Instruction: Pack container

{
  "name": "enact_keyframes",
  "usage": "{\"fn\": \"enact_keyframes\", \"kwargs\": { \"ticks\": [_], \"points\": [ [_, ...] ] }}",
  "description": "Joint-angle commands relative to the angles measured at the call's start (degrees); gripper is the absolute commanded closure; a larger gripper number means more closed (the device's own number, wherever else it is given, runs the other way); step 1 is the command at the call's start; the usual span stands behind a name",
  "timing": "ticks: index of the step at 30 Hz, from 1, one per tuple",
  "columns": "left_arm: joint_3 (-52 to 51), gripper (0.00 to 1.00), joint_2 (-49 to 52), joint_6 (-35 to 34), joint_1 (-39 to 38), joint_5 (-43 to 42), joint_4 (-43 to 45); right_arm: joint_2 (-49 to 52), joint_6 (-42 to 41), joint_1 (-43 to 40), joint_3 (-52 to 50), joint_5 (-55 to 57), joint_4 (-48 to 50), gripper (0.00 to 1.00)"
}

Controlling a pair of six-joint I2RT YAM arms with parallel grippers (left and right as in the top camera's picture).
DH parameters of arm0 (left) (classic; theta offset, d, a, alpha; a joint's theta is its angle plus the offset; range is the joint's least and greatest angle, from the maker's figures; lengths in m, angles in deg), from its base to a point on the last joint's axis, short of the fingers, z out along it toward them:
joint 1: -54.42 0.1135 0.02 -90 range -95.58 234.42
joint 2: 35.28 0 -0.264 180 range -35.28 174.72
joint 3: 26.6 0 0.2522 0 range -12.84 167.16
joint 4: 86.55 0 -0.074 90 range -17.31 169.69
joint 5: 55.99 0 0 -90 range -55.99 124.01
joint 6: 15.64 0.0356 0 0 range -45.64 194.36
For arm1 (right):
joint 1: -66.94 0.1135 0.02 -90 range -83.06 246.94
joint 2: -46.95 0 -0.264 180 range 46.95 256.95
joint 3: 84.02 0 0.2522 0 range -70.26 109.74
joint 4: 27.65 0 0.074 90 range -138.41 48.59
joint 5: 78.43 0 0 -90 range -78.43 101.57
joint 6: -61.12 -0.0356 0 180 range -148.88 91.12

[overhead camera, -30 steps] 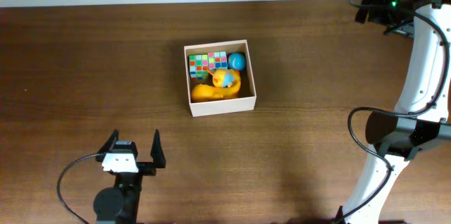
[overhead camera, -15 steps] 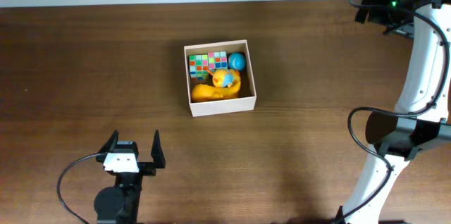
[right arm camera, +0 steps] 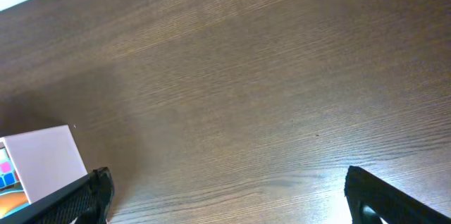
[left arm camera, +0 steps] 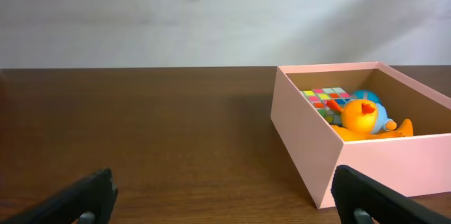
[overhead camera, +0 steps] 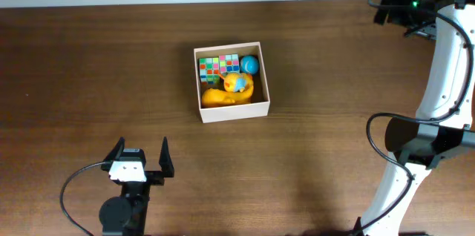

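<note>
The container [overhead camera: 236, 109], a small white-walled box, sits in the middle of the table. It holds a multicoloured cube [overhead camera: 219, 66], a blue ball [overhead camera: 249, 64] and an orange toy [overhead camera: 230, 90]. My left gripper [overhead camera: 141, 147] rests near the front edge, well short of the box, open and empty. In the left wrist view, the gripper [left arm camera: 225, 185] faces the container [left arm camera: 303, 139], with the orange toy [left arm camera: 363, 118] showing inside. My right gripper [overhead camera: 387, 6] is raised at the far right. It shows open and empty [right arm camera: 227, 178] above bare wood, with a container corner [right arm camera: 42, 157] at the left.
The right arm's white links and black cables [overhead camera: 438, 117] run down the right side of the table. A pale wall [left arm camera: 211, 13] stands behind the table's far edge.
</note>
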Motion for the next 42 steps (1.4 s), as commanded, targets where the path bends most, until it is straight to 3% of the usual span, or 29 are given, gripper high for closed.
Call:
{"fn": "enact_keyframes", "kwargs": {
  "ticks": [1,13,25,32,37,42],
  "points": [
    [-0.46,0.01,-0.55,0.92,0.35,0.57,0.13,-1.53,-0.46,-0.02,0.85,-0.17,0.04,0.01],
    [-0.46,0.01,-0.55,0.92,0.35,0.57,0.13,-1.4,-0.46,0.24,0.85,-0.17,0.04,0.02],
    [-0.46,0.01,-0.55,0.92,0.35,0.57,0.13,-5.99,-0.46,13.57,0.85,-0.17,0.07,0.01],
    [-0.46,0.01,-0.55,0.92,0.35,0.57,0.13,-14.62,0.76,19.43,-0.44,0.68,-0.11,0.01],
    [-0.46,0.01,-0.55,0.92,0.35,0.57,0.13,-24.28,1.09,19.02,-8.98,1.4,4.37,0.01],
    [-0.46,0.01,-0.55,0.92,0.35,0.57,0.15,-37.68,1.29,18.99,-25.94,3.02,15.23,0.01]
  ]
}}
